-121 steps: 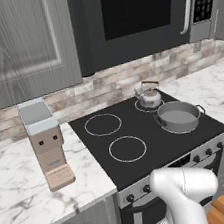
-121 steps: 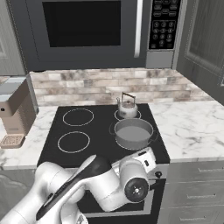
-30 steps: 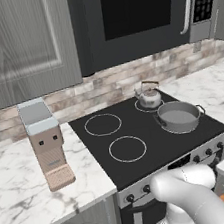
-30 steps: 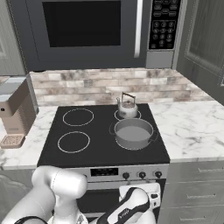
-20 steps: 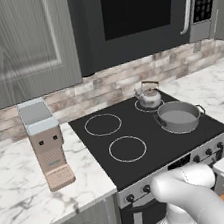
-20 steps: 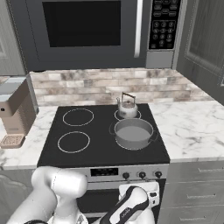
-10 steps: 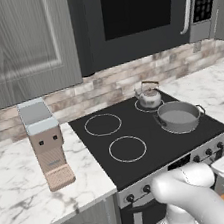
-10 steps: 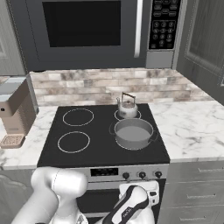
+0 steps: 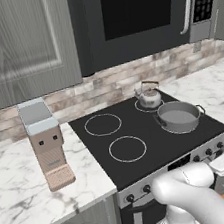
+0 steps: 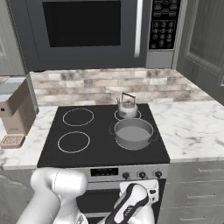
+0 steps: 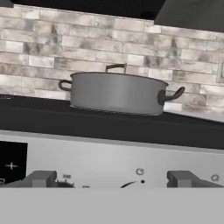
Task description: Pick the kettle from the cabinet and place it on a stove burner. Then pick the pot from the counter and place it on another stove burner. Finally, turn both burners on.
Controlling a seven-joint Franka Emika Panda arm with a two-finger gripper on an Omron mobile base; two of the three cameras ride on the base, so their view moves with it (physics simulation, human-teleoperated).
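One pot [image 10: 133, 132], nothing inside, kettle [image 10: 127, 107] behind

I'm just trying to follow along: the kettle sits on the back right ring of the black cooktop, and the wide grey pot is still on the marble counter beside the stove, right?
Not quite. The kettle is on the back right ring, but the pot is not on the counter: it sits on the front right ring of the cooktop, just in front of the kettle. The right base view shows this clearly.
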